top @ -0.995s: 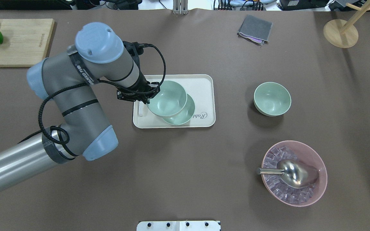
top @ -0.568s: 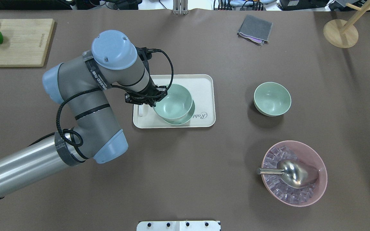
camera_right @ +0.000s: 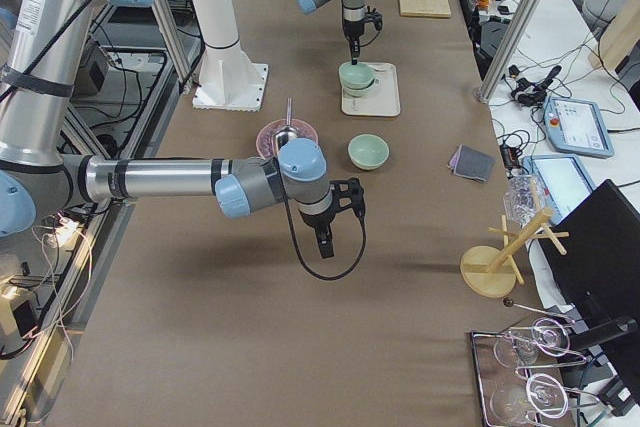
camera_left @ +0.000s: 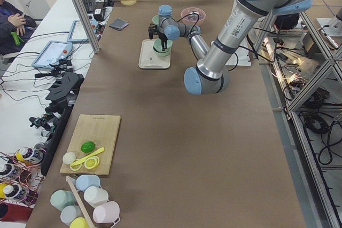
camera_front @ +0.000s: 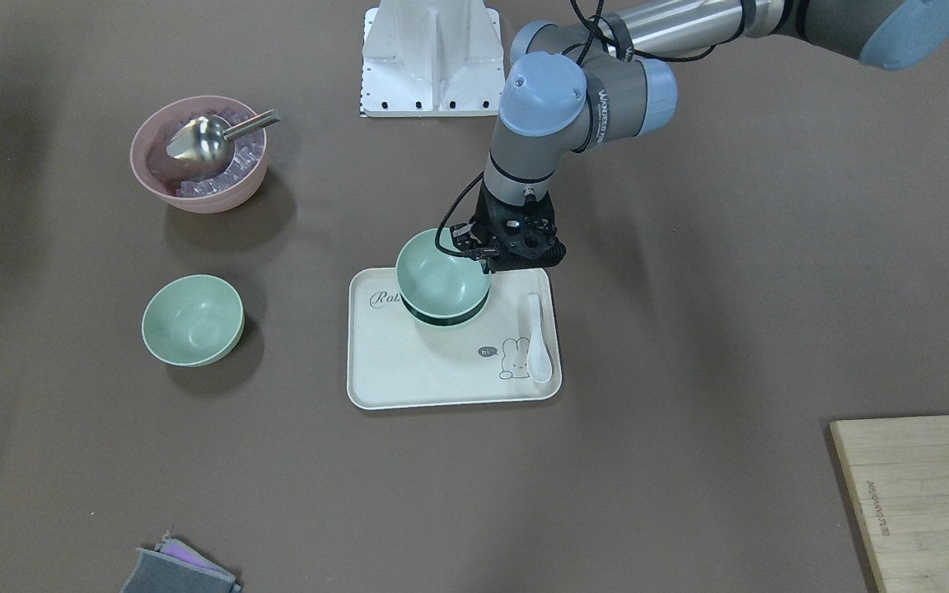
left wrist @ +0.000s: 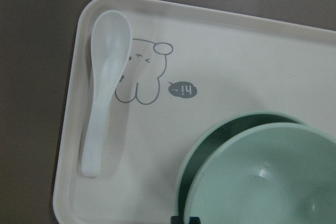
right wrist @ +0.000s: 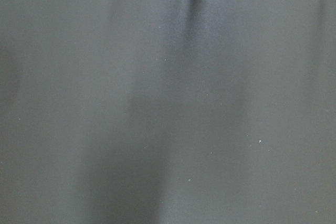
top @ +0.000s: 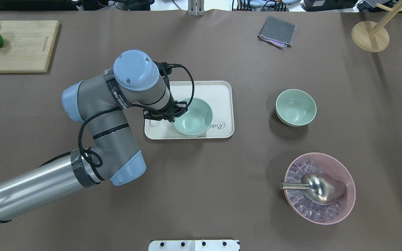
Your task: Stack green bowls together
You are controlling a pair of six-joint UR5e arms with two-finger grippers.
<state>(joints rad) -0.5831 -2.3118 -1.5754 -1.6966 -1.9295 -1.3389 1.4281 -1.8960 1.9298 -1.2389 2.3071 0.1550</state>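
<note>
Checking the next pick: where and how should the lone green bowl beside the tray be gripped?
Probably pinch the lone green bowl by its rim from above, one finger inside, one outside: it stands upright, mouth open, with smooth round sides.

Left arm (top: 117, 101) — grey links, pale blue joint caps (top: 136, 69), looped black cable (top: 192, 85), black claw (top: 175, 116).

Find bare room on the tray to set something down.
Free: tray floor between the lower green bowl, the white spoon and the operator-side rim. Crowded: the robot-side edge, where the left gripper grips the upper green bowl.
</note>
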